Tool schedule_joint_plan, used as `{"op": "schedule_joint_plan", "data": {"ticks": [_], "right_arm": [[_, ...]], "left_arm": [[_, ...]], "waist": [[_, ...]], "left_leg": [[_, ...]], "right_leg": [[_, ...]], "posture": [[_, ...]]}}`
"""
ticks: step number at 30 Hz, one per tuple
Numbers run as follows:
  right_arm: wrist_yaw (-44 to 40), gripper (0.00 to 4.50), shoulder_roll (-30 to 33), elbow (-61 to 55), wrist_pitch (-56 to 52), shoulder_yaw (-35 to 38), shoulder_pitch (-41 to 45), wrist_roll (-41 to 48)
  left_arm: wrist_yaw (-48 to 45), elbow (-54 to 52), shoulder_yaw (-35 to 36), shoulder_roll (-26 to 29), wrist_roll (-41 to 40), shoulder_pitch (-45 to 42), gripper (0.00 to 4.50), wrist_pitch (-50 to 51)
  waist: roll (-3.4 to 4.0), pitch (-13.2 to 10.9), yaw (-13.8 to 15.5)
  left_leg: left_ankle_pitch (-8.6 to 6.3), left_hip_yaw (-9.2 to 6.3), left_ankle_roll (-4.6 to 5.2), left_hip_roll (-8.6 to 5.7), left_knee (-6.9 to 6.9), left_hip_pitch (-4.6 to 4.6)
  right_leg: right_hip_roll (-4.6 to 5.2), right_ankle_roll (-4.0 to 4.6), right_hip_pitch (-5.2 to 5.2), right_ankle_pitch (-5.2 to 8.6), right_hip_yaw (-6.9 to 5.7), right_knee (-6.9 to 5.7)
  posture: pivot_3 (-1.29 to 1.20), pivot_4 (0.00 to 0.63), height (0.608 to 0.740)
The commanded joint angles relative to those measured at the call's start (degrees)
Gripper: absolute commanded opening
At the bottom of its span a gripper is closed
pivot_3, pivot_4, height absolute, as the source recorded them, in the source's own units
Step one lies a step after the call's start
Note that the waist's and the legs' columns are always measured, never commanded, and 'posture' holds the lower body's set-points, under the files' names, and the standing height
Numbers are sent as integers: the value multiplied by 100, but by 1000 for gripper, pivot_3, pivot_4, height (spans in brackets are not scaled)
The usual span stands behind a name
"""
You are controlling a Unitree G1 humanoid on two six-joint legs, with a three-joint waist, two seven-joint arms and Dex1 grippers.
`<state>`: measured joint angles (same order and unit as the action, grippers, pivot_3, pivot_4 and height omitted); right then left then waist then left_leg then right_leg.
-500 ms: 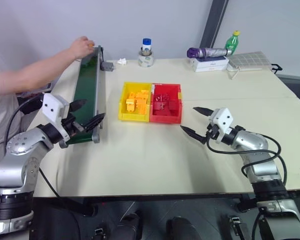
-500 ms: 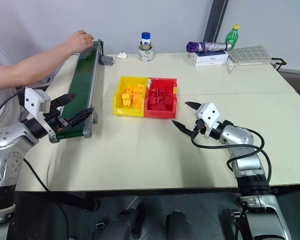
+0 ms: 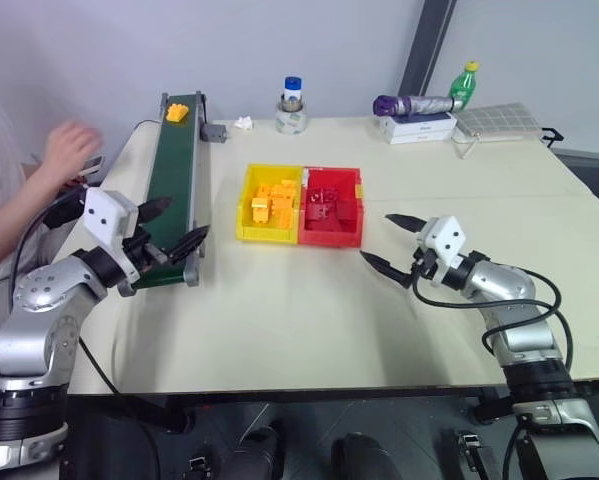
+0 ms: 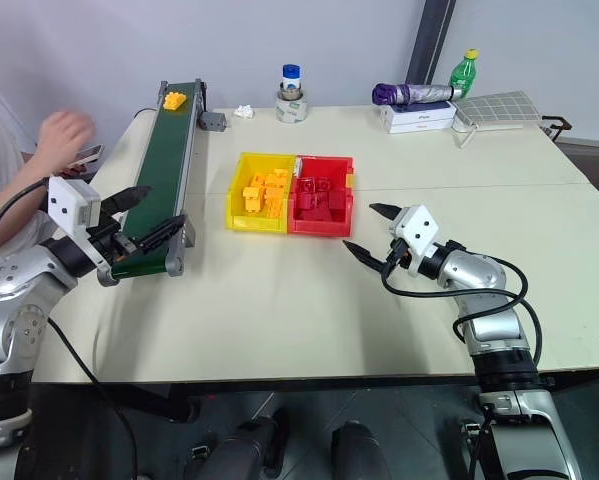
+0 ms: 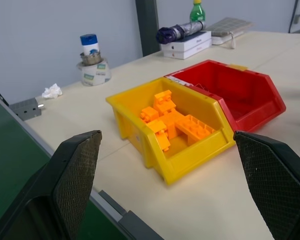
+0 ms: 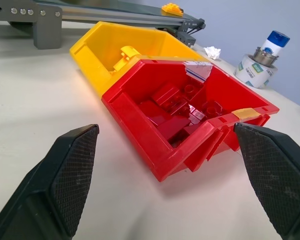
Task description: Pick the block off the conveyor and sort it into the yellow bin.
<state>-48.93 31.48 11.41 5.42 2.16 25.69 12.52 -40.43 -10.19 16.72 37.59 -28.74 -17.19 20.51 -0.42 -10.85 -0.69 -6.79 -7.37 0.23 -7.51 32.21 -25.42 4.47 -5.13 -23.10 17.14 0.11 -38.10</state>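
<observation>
Up at eleven o'clock, the block, yellow-orange and studded, lies on the conveyor. My left hand gapes wide; left wrist view: yellow bin holds orange bricks. My right hand gapes too; right wrist view: red bin holds red bricks.

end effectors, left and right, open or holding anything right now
Left end effector: open, holding nothing.
Right end effector: open, holding nothing.

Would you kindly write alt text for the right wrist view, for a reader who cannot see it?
The right gripper is open and holds nothing, facing a red bin of red bricks joined to the yellow bin on a pale table. Beyond them, the block sits on the conveyor, near a blue-capped jar.
</observation>
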Motion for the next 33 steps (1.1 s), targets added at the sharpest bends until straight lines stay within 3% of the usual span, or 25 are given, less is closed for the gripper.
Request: {"op": "schedule_joint_plan", "data": {"ticks": [1, 9, 16, 22, 33], "right_arm": [[-20, 4500, 34, -212, 58, 72, 40, 65], [-49, 4500, 36, -200, 54, 81, 39, 69], [-54, 4500, 23, -186, 63, 82, 45, 72], [-36, 4500, -1, -173, 71, 74, 60, 65], [-50, 4500, 1, -154, 77, 69, 60, 65]], "left_arm": [[478, -542, 285, -286, -15, 193, 4456, -210], [2310, -1161, 475, -1103, 958, 656, 4456, -448], [3121, -1844, 428, -1686, 1420, 1362, 4456, -592], [3431, -1909, 478, -1990, 1547, 1673, 4456, -535], [3306, -1705, 622, -1944, 1370, 1748, 4456, -520]], "waist": [[0, 0, -4], [-2, 1, 7], [-2, 1, 11], [-2, 2, 19], [-2, 2, 17]], "left_leg": [[0, 0, 0, 0, 1, 0], [0, 2, 1, 1, 8, 4], [-1, 2, -1, 0, 14, 4], [-5, 1, -7, 1, 21, 9], [-6, 0, -7, 1, 29, 8]], "right_leg": [[0, 0, 1, 0, 0, 0], [1, -7, 10, -4, 0, -1], [0, -8, 15, -4, -2, 0], [0, 7, 26, 4, -6, -1], [0, 8, 29, 4, -8, 0]], "posture": [[0, 150, 740], [0, 150, 740], [0, 150, 740], [0, 150, 740], [0, 150, 740]]}}
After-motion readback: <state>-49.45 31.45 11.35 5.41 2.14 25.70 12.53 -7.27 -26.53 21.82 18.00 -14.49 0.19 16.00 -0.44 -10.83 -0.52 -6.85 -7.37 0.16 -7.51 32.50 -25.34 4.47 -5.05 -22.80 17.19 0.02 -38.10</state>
